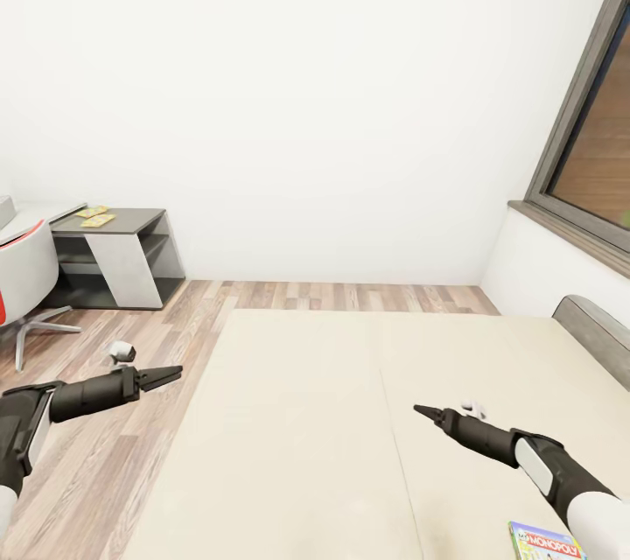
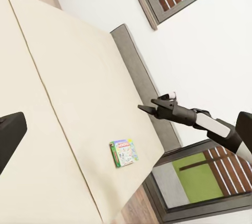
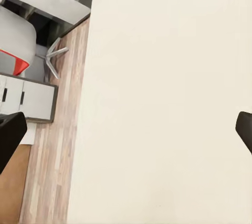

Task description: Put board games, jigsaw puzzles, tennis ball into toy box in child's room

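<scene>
1. Left gripper (image 1: 171,376) hovers beside the bed (image 1: 306,420), fingers apart.
2. Right gripper (image 1: 422,410) hovers over the mattress, fingers apart.
3. A board game (image 1: 544,541) lies on the bed behind the right gripper, near its forearm.

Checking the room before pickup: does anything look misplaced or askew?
One board game lies flat on the bed, near the mattress edge, instead of in a toy box. Nothing appears spilled or damaged.

Plain white walls (image 1: 297,87) meet a wood-plank floor (image 1: 350,296). A grey-framed window (image 1: 588,149) sits above the beige bed (image 1: 306,420). A white swivel chair (image 1: 26,280) stands by the dark grey shelf unit (image 1: 118,258).
</scene>
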Controlling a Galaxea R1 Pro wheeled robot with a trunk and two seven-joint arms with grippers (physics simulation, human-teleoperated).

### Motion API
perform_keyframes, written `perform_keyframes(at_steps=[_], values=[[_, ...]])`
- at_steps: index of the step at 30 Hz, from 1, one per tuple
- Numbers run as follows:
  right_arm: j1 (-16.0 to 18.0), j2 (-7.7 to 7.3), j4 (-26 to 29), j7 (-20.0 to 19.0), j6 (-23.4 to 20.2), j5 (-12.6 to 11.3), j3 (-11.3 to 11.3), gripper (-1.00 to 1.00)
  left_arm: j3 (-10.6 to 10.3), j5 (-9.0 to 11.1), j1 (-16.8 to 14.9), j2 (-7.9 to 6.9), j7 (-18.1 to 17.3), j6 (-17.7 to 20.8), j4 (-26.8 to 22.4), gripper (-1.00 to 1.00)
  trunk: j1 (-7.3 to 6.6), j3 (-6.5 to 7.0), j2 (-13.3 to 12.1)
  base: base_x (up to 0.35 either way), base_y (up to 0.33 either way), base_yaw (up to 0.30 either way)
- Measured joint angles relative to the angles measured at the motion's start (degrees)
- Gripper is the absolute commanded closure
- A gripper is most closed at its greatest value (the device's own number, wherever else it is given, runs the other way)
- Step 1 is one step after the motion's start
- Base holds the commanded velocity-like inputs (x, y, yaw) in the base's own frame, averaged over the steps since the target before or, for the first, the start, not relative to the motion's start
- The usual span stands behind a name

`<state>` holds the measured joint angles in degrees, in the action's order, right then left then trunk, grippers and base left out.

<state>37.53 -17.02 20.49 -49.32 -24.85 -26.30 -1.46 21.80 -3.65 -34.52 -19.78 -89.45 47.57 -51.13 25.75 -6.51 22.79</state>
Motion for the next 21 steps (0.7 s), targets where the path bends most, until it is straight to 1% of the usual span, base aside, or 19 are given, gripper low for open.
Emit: perform_keyframes(at_steps=[21], values=[[-0.02, 0.2, 0.06, -0.24, -0.73, 0.15, 0.18, -1.0, -0.01, 0.0, 0.04, 0.08, 0.01, 0.0, 0.0, -1.0, 0.0, 0.0, 0.0, 0.0, 0.0, 0.0]])
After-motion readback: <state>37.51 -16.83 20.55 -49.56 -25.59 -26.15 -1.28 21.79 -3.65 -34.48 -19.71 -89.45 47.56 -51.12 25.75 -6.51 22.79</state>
